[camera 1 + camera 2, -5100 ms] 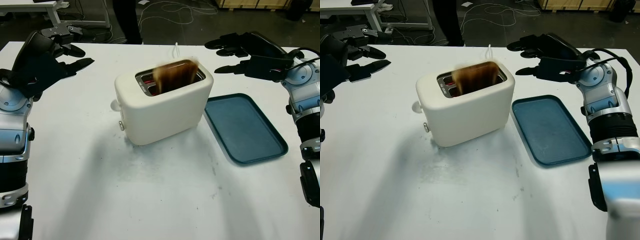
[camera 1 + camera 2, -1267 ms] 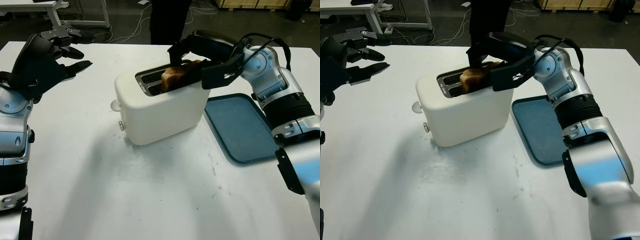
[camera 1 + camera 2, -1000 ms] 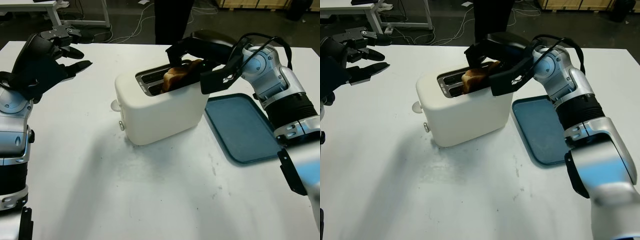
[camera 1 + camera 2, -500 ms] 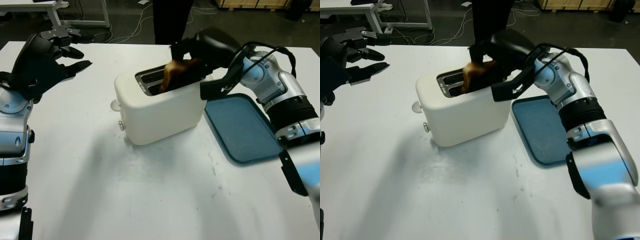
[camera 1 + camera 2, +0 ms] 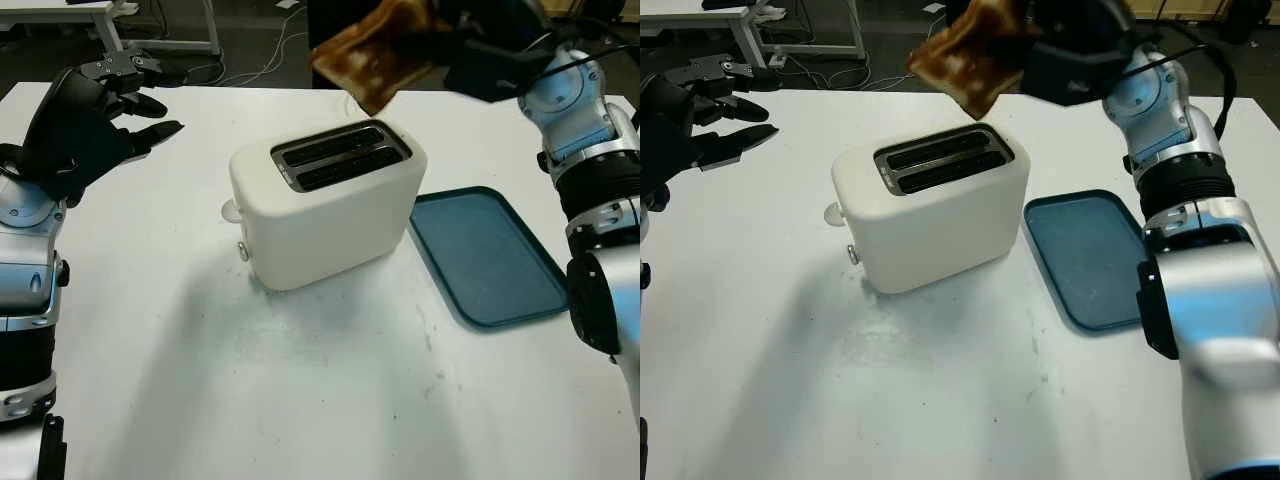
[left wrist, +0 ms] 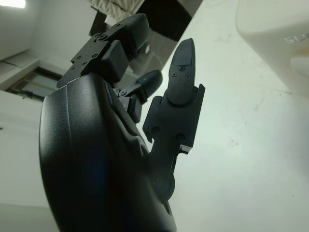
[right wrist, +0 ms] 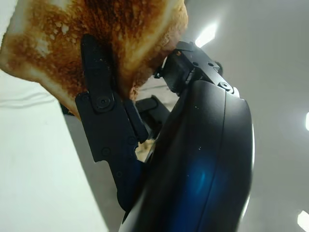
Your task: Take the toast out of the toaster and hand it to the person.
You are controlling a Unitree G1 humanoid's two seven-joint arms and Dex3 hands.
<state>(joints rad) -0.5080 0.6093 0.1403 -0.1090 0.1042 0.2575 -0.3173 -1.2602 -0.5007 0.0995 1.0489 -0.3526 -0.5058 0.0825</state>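
Note:
A browned slice of toast (image 5: 372,55) hangs in the air above the white toaster (image 5: 325,205), tilted, with my right hand (image 5: 455,45) shut on it near the top of the head view. In the right wrist view the toast (image 7: 91,43) is pinched between my black fingers (image 7: 99,101). Both toaster slots (image 5: 340,158) show dark, with nothing sticking out. My left hand (image 5: 95,110) is open above the table's far left. A person in dark trousers (image 5: 335,20) stands beyond the far table edge.
A dark teal tray (image 5: 485,255) lies flat to the right of the toaster. The toaster's lever (image 5: 243,252) faces the front left. Cables trail on the dark floor (image 5: 260,50) behind the white table (image 5: 300,400).
My right hand has lifted the toast out of the front slot and carried it up and back toward the person. The left hand has not moved.

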